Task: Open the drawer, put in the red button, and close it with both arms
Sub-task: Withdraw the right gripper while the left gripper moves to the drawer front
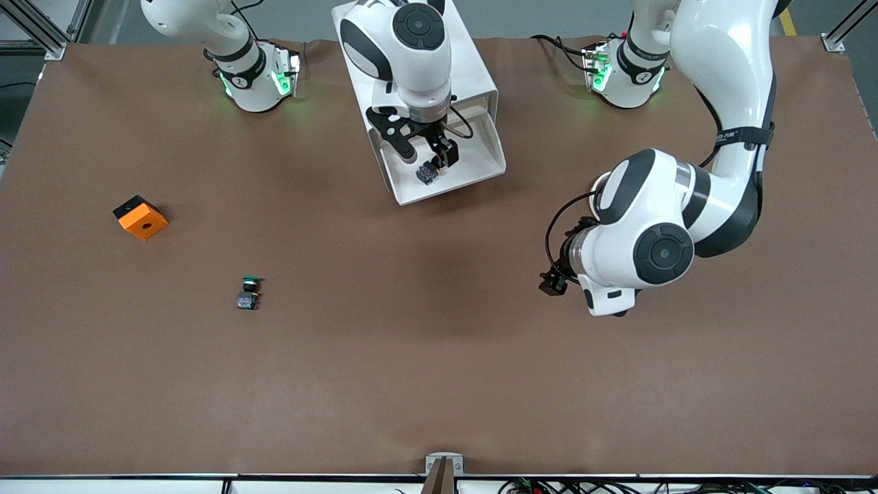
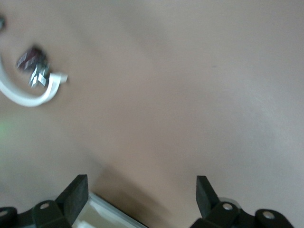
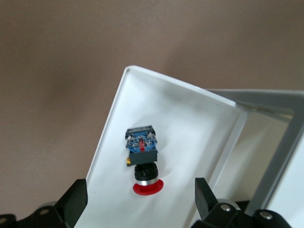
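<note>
Front view: the red button (image 1: 426, 173) lies loose in the open drawer (image 1: 473, 161), near the bench's edge by the arm bases. Risk, going across: the right gripper (image 1: 431, 152), jaws wide and empty well above it, could nudge it if lowered again. The left gripper (image 1: 557, 281), jaws spread and empty, waits over bare bench; an uneven 2-arm push might jam the drawer.

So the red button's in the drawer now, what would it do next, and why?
Probably move the right gripper away from above the drawer. The red button lies on the drawer floor well below the open fingers, released, and the drawer stands pulled out of the cabinet. The left gripper waits over bare table.
</note>
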{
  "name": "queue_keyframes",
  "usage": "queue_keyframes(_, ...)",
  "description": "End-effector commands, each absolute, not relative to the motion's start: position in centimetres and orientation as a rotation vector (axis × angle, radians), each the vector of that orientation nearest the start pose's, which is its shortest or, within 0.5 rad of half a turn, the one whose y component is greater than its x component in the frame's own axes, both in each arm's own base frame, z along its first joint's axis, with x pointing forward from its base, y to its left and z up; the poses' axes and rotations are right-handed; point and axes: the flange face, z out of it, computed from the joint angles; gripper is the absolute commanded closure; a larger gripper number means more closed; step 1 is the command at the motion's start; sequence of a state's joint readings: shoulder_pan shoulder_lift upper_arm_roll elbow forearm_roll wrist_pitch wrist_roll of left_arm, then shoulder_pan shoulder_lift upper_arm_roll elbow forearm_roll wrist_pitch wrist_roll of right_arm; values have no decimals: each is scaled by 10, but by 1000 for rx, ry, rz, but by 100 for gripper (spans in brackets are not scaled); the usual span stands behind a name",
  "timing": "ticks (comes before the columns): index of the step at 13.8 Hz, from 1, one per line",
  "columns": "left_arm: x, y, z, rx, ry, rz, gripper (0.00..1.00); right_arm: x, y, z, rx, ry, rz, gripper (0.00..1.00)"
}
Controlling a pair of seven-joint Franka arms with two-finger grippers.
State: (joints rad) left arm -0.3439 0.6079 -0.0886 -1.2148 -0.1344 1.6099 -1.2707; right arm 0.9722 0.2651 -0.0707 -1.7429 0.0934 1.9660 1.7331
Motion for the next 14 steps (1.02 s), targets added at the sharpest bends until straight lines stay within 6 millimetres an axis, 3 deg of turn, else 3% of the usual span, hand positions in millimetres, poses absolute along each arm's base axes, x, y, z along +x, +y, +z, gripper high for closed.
queue_keyframes(1,632,-317,411,-2934,-1034,299,0,427,467,434,-2870,1256,113,0)
queue_keyframes(3,618,-349,395,-2963,-892,219,0,468,425,446,-2932,1144,135,0)
queue_keyframes(5,607,-373,379,-3017,-815,182,0,513,366,462,-2994,1014,173,0)
queue_keyframes(9,562,-422,325,-3083,-640,166,0,586,214,467,-3062,696,220,0)
queue_keyframes(14,496,-454,278,-3042,-485,284,0,611,60,481,-3113,280,261,0)
